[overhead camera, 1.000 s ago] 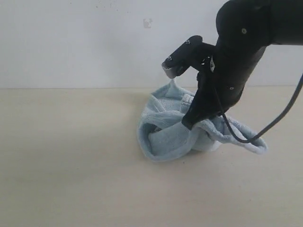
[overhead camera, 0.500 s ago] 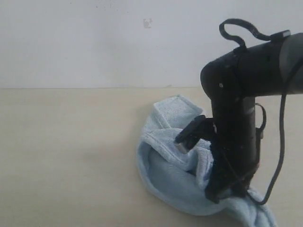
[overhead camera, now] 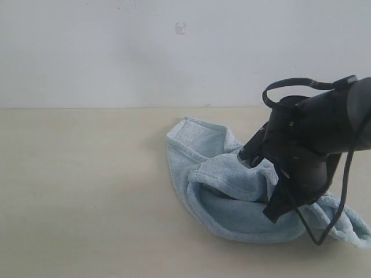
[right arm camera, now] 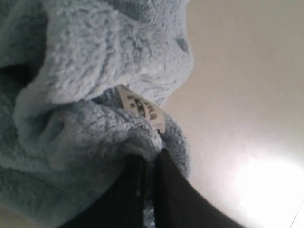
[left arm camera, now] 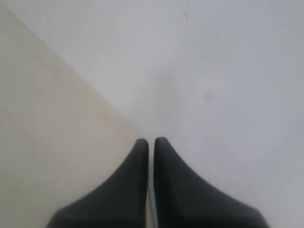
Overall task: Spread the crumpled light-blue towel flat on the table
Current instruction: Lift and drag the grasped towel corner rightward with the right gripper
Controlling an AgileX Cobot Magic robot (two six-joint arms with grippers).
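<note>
Right arm (overhead camera: 313, 139) sits lower and further right than a second ago. The towel (overhead camera: 220, 185) came down with it and is now a longer, lower heap.

Nearest is the towel's tail at the near right, trailing past the arm. The right hand (right arm camera: 149, 161) has its fingers pressed together, pinching a towel fold just beside the white label (right arm camera: 142, 108). In the exterior view this hand shows at the lower end of the arm.

The towel lies on the counter (overhead camera: 87, 191), right of middle, bunched and folded over itself. Its long axis runs from the far-left corner to the near-right tail. Most of the cloth lies to the far left of the pinching hand, so I judge the next pull should go away from that corner.

The left hand (left arm camera: 151, 142) is pressed together and empty. It is not in the exterior view and faces where the counter meets the wall (overhead camera: 116, 52).
</note>
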